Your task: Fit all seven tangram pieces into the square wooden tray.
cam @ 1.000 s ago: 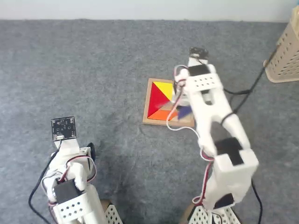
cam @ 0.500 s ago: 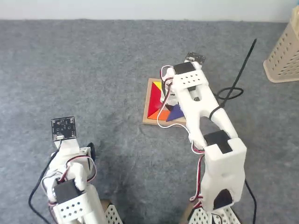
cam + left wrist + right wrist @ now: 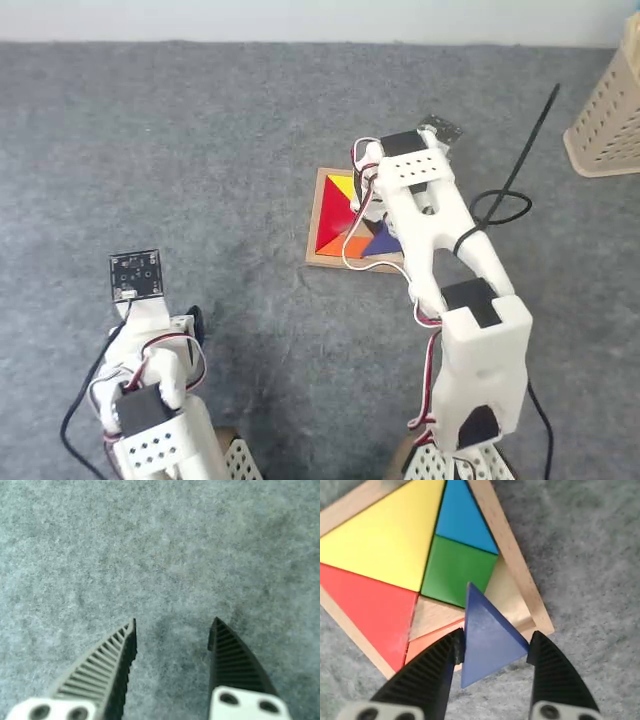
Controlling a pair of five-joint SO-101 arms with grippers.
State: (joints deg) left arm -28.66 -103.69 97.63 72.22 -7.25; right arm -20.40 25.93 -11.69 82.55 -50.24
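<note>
The square wooden tray point(image 3: 517, 572) point(image 3: 312, 225) lies mid-table and holds a yellow triangle point(image 3: 385, 540), a red triangle point(image 3: 370, 610), a light blue triangle point(image 3: 462, 517), a green square point(image 3: 457, 570) and an orange piece point(image 3: 427, 642). My right gripper point(image 3: 492, 642) is shut on a dark blue triangle point(image 3: 487, 637) point(image 3: 382, 240), held just over the tray's near corner, where bare wood point(image 3: 507, 597) shows. The right arm hides much of the tray in the high view. My left gripper point(image 3: 172, 640) stands open over bare carpet near the front left.
Grey carpet covers the table. A beige slatted basket point(image 3: 610, 110) stands at the far right edge. A black cable point(image 3: 520, 170) loops beside the right arm. The left arm point(image 3: 150, 390) is folded low at the front left.
The right arm swung left over the tray with the dark blue triangle, then eased slightly back toward the right. The left arm has not moved.
</note>
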